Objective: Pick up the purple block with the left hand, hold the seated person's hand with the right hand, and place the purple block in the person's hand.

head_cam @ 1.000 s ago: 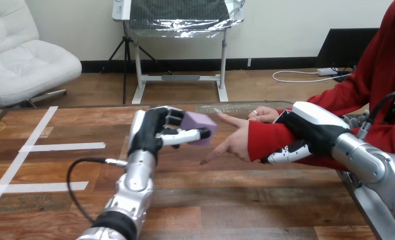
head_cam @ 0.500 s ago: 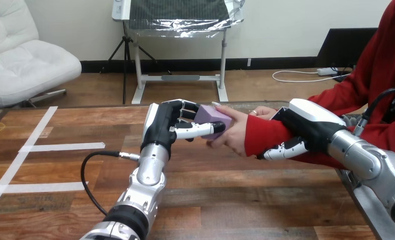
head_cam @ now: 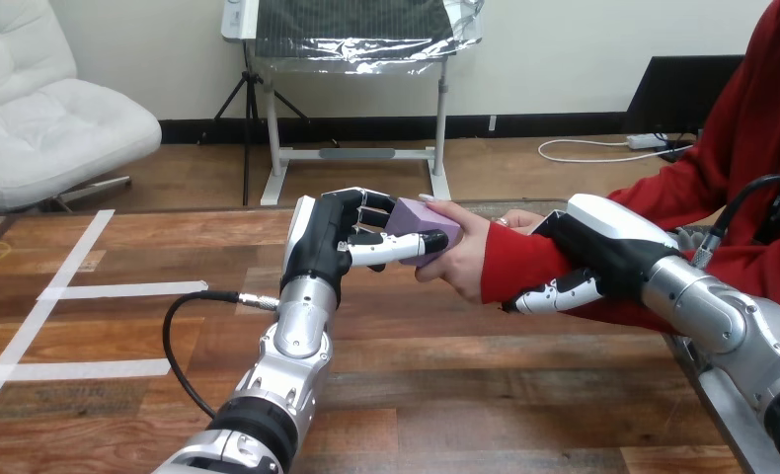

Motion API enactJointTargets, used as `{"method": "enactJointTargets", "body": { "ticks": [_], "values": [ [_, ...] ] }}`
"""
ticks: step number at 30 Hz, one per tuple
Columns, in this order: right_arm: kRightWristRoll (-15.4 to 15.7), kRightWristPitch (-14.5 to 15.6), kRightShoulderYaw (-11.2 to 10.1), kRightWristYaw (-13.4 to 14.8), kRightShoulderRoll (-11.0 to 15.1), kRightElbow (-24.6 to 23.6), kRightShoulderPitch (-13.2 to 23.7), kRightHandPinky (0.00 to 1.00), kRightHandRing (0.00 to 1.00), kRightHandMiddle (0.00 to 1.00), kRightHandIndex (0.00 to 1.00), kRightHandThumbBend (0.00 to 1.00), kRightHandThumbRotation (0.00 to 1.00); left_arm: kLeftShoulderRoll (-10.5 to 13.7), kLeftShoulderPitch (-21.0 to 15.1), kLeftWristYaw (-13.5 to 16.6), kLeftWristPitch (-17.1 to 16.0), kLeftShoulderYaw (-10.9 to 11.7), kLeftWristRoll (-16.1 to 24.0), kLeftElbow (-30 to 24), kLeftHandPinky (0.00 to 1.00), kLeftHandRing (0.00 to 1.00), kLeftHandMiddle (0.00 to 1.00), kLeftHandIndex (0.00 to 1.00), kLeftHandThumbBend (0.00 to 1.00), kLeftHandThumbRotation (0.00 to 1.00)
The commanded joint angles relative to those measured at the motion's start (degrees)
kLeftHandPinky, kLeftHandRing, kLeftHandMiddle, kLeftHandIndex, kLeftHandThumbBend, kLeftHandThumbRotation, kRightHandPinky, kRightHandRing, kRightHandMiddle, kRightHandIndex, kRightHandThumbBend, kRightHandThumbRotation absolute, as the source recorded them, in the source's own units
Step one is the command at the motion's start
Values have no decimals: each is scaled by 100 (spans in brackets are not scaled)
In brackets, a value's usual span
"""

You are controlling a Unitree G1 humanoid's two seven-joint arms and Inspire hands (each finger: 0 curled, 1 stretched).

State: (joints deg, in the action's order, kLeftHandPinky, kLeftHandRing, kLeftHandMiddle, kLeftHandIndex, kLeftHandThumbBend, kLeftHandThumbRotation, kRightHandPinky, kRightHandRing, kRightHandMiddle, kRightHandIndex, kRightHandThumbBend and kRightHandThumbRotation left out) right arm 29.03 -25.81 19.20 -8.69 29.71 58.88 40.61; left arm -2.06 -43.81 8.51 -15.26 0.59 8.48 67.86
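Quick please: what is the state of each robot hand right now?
Left hand: closed on the purple block, which the person's hand also touches.
Right hand: closed round the person's forearm.

The block (head_cam: pixel 421 225) is coloured pale purple. The left hand (head_cam: pixel 329 242) and right hand (head_cam: pixel 603 252) are finished black and white. The sleeve (head_cam: pixel 519 265) is red; the brown-grained table (head_cam: pixel 485 385) is striped with white tape (head_cam: pixel 119 289).

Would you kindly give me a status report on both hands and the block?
Status: left hand shut on block; right hand curled round person's forearm; person's hand also on block; nothing in the way.
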Motion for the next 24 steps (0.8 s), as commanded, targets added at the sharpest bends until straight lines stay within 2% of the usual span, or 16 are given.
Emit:
{"method": "enactJointTargets", "body": {
  "ticks": [1,14,24],
  "values": [
    [-263,-161,-165,46,-369,-472,503,26,29,33,35,61,34,-237,-755,-133,0,-106,1,-44,33,39,43,43,75,0],
    [-262,-167,-219,86,-388,-523,447,25,28,33,36,60,34,-357,-762,-146,69,-233,109,-53,33,39,42,43,76,0],
    [-277,-122,-259,72,-360,-556,408,26,29,34,36,61,35,-350,-694,-261,124,-230,90,-38,35,40,44,44,74,0]
  ]
}}
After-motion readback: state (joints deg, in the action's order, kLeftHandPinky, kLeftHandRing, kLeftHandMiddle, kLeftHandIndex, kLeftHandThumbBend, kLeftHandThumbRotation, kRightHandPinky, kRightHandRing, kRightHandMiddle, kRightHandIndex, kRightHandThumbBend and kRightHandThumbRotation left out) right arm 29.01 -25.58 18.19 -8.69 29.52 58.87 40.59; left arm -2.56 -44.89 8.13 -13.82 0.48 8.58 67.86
